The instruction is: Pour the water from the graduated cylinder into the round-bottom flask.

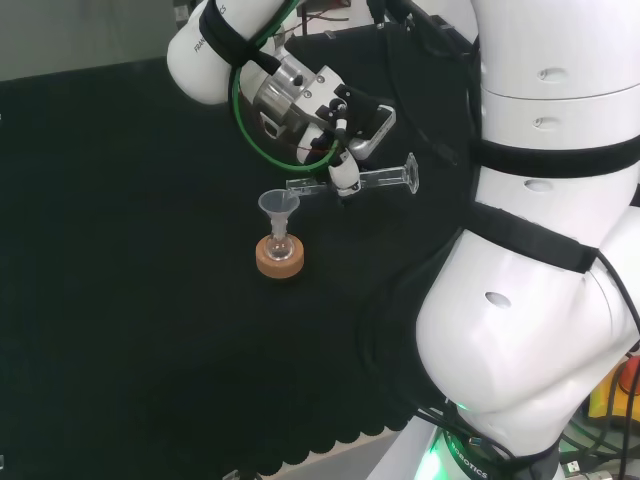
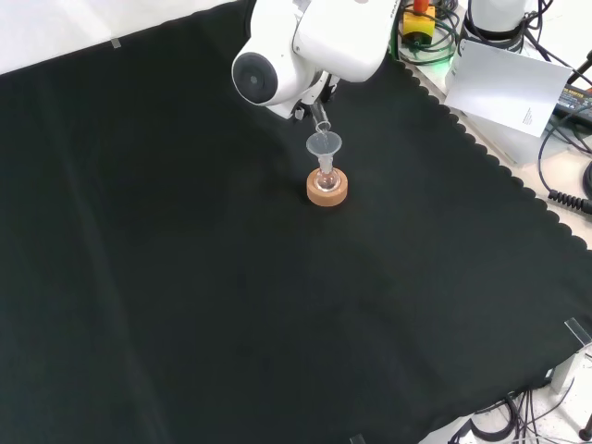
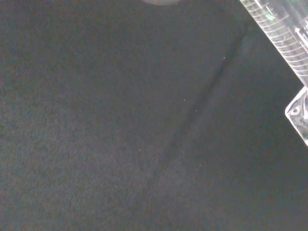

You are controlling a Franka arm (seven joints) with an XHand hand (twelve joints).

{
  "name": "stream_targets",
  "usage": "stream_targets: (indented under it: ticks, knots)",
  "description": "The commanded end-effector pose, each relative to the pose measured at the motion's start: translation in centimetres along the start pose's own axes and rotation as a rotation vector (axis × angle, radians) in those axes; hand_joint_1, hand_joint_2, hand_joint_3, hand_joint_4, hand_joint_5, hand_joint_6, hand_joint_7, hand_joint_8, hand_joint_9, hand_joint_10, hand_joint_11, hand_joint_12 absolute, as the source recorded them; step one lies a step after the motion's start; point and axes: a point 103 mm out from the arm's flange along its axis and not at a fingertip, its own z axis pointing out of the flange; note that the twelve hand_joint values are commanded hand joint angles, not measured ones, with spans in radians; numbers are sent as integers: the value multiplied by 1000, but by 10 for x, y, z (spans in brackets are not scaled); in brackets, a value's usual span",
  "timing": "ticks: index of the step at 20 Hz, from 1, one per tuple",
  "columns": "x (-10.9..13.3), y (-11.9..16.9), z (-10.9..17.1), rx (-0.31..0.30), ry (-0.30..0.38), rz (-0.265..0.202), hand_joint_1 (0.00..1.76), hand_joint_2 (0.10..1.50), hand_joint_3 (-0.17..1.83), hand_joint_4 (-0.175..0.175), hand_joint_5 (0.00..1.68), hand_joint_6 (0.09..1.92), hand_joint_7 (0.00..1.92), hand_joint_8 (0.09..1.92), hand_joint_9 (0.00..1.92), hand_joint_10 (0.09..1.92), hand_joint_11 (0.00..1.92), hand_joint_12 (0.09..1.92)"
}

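A small round-bottom flask [image 1: 280, 246] sits in a cork ring stand [image 1: 279, 258] on the black cloth, with a clear funnel [image 1: 279, 205] in its neck. The hand [image 1: 345, 125] is shut on a clear graduated cylinder [image 1: 375, 178], which lies nearly level above the cloth, mouth end over the funnel rim and foot pointing right in the head view. In the front view the flask [image 2: 326, 178], its cork stand [image 2: 326, 190] and the funnel [image 2: 324, 145] stand just below the arm's white link, with the cylinder's mouth [image 2: 321, 121] over the funnel. The cylinder's scale [image 3: 284, 33] shows in the wrist view.
The arm's big white links [image 1: 540, 250] stand at the right of the head view. The cloth's scalloped edge [image 2: 481, 153] runs along the right of the front view, with cables and a white sheet [image 2: 504, 88] beyond it.
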Motion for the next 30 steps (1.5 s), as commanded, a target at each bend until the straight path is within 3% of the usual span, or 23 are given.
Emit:
stream_targets:
  ticks: [1, 30]
  knots:
    - [0, -2, -1, 12, -16, 17, 1143, 1151, -2, -175, 927, 1097, 1167, 416, 1369, 87, 1228, 766]
    - [9, -4, -16, 10, -94, 82, 1142, 1152, -1, -175, 924, 1102, 1165, 408, 1368, 87, 1224, 762]
